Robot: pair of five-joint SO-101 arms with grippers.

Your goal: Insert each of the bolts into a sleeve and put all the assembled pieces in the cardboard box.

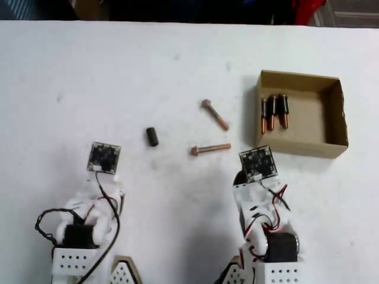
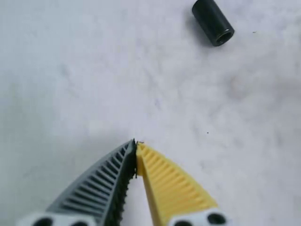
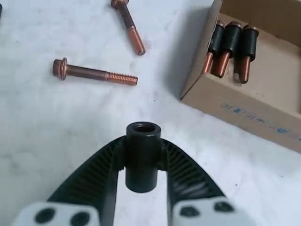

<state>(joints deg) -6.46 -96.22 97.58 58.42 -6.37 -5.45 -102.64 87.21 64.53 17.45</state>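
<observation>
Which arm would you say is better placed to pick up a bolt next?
Probably the left: the left gripper is empty, while the right gripper holds a sleeve; a bolt lies between them.

— What gets cut off?
— In the right wrist view, the far side of the cardboard box and the head of one bolt.
— Anything hidden?
— The flanks of the sleeve, pressed into the right gripper.

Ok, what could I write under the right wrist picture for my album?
Right gripper holds a black sleeve, with two loose bolts and a cardboard box of three assembled pieces beyond.
</observation>
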